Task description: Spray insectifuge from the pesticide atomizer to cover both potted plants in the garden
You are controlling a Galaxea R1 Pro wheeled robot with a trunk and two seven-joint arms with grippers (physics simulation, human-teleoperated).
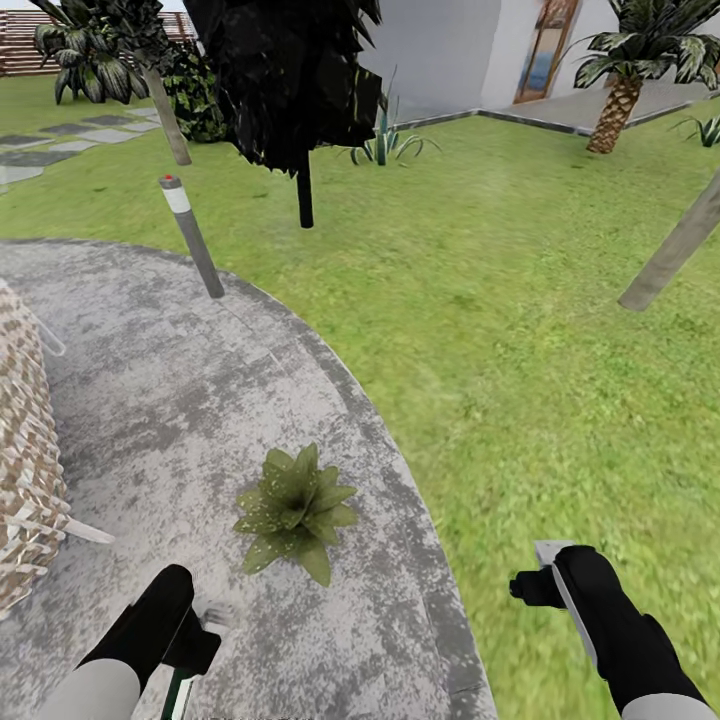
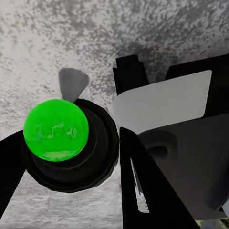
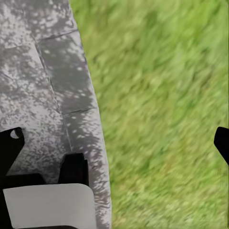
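One potted plant (image 1: 296, 512) sits on the stone patio (image 1: 150, 380), close to the patio's curved right edge and well inside the paving; its pot is hidden under the speckled leaves, so what the pot holds beyond the rosette cannot be told. The left claw (image 1: 195, 640) hangs low over the patio just near of the plant and a little to its left, clamped on the pesticide atomizer (image 1: 180, 690), whose dark green body runs down out of the head view's bottom edge. In the left wrist view the atomizer's round top (image 2: 57, 130) reads bright green in a black collar, pressed beside the claw's grey finger (image 2: 162, 107), with bare mottled stone beneath.

The right claw (image 1: 540, 580) hovers over the lawn (image 1: 520, 300), beyond the patio's edge; its fingers stand apart, and the right wrist view shows the patio rim (image 3: 81, 95) running beside open grass.

A wicker seat (image 1: 25, 460) crowds the patio's left edge. A grey bollard lamp (image 1: 190, 235) leans at the patio's far edge. Between seat and plant the stone lies open.
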